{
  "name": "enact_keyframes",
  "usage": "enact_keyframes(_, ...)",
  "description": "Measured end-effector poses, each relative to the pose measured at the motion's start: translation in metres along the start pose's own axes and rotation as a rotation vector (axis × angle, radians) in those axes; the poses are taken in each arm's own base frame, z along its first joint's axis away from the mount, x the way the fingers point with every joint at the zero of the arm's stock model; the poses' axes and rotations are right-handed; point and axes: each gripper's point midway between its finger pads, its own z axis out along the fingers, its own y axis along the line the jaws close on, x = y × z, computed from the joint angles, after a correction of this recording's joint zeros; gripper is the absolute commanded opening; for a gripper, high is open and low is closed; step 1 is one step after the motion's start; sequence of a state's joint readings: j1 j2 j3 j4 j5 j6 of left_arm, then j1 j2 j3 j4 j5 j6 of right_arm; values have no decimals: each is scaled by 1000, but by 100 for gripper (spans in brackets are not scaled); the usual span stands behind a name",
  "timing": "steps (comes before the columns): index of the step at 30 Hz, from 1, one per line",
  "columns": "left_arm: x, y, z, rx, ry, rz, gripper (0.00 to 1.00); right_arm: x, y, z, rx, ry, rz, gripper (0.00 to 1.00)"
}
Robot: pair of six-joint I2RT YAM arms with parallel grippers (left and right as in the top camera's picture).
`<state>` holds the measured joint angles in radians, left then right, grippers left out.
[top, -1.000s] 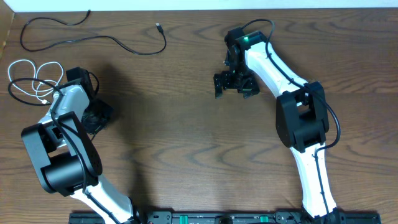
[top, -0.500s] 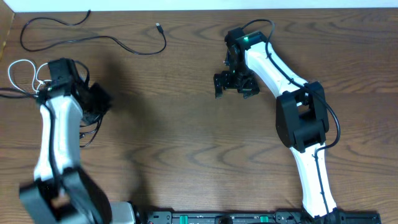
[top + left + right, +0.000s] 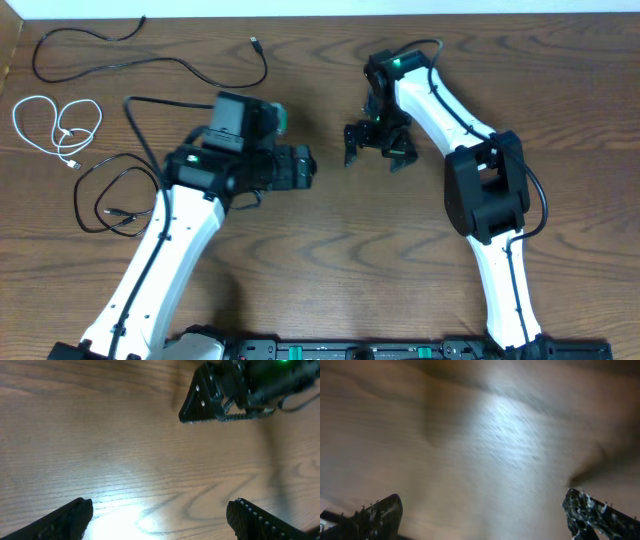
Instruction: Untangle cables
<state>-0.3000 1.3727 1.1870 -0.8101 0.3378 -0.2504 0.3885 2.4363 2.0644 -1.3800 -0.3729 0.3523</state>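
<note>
Three cables lie apart on the left of the table in the overhead view. A white cable is looped at the far left. One black cable snakes along the back edge, and another black cable forms a loose loop beside my left arm. My left gripper is open over bare wood near the middle, away from all three; in its wrist view nothing is between the fingers. My right gripper is open too, pointing down at bare table.
The two grippers are close together at mid-table; the right gripper's fingers show at the top of the left wrist view. A pale wall strip borders the table's far edge. Both arm bases stand at the near edge.
My left arm swung from the far left, by the white cable, to mid-table and its jaws opened. A black loop now lies apart from the white one. The right arm barely moved.
</note>
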Motion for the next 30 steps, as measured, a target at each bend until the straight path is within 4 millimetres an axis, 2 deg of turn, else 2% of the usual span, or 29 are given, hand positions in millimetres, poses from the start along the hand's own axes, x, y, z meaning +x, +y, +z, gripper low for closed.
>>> enact_keyframes(3, 4, -6, 2, -10, 6, 30, 91, 4, -12, -7, 7, 18, 35, 99)
enact_keyframes(6, 3, -4, 2, -25, 2, 34, 94, 10, -29, -30, 26, 10, 77, 99)
enact_keyframes(7, 3, -3, 2, -31, -1, 34, 98, 14, -35, -42, 38, -4, 86, 99)
enact_keyframes(11, 1, 1, 2, -51, -7, 41, 98, 35, -47, -99, 87, -104, 93, 99)
enact_keyframes(16, 1, 3, 2, -65, -11, 41, 98, 82, -51, -171, 181, -268, 59, 99)
enact_keyframes(23, 0, 3, 2, -65, -12, 41, 98, 139, -61, -243, 245, -504, 4, 99)
enact_keyframes(26, 1, 3, 2, -66, -12, 41, 98, 169, -67, -258, 249, -572, -28, 99)
enact_keyframes(30, 0, 3, 2, -66, -12, 41, 98, 207, -80, -257, 251, -611, -39, 99)
